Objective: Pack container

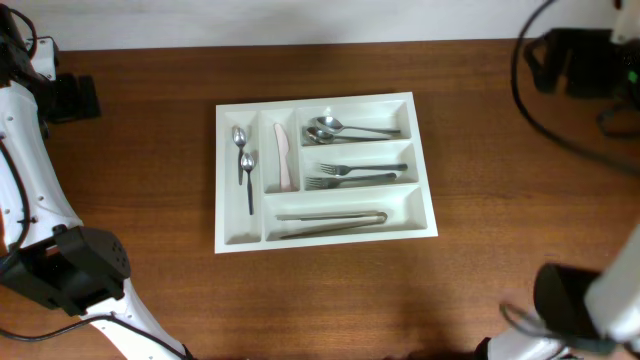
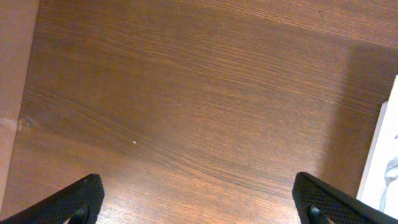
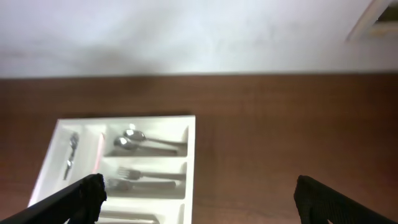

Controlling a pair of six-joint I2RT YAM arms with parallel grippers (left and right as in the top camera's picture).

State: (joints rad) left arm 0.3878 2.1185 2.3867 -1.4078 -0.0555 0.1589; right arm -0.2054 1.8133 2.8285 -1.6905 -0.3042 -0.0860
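Cutlery tray [image 1: 238, 228] noted at table centre, with tongs [image 1: 330, 217] in its 6 o'clock compartment. Left gripper [image 2: 198, 193] and right gripper [image 3: 199, 190] are spread wide, nothing held. Risk judged: a low arm sweep from 4 or 8 o'clock could clip the rim and skew the tray.

White container [image 1: 325, 236] (brown woodgrain table [image 1: 480, 150])

Tray [image 1: 240, 230] sits mid-table [image 1: 480, 200], long side running left-right. At its left end are two upright compartments: the outer holds two small spoons [image 1: 244, 165], the one to its right a knife [image 1: 283, 157]. Right of these lie three long compartments: two larger spoons [image 1: 340, 130] in the far one, two forks [image 1: 350, 175] in the middle, tongs [image 1: 332, 217] in the near one, which also runs in front of the knife.
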